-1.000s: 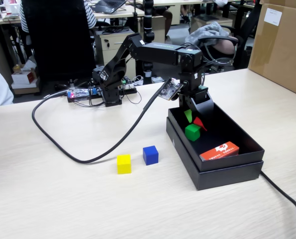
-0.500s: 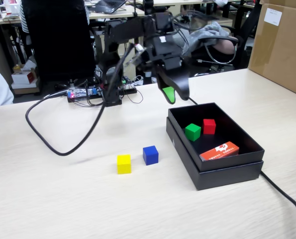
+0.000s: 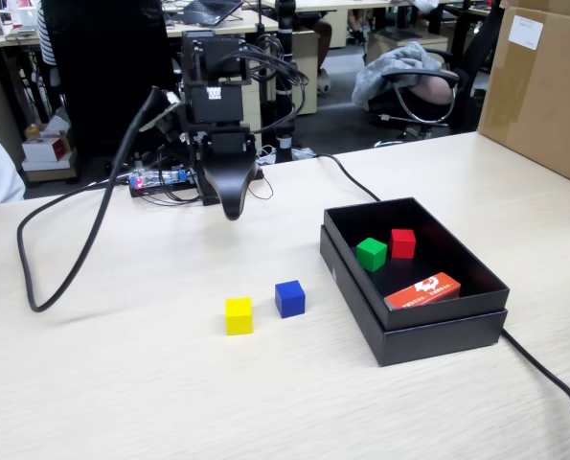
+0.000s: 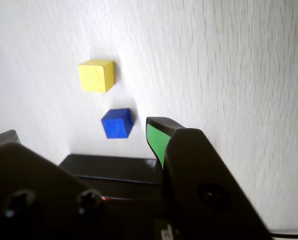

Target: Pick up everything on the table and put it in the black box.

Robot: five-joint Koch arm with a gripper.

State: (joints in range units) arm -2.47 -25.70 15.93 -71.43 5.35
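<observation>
1. Fixed view: end effector (image 3: 231, 206) hangs high above the surface (image 3: 122, 383), nothing in it, well away from the box (image 3: 438, 326). Can't tell how wide it's open.
2. Green cube (image 3: 371, 254) and red cube (image 3: 402, 242) sit in the box beside an orange packet (image 3: 422, 289).
3. Wrist view only catches the box edge, with blue cube (image 4: 116, 123) nearer it than yellow cube (image 4: 95, 76).

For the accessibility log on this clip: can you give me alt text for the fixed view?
A black robot arm's tool hangs empty above a pale wood-grain table, away from a shallow black cardboard box holding a small green cube, a red cube and a flat orange-red packet. A yellow cube and a blue cube sit on the table.
</observation>
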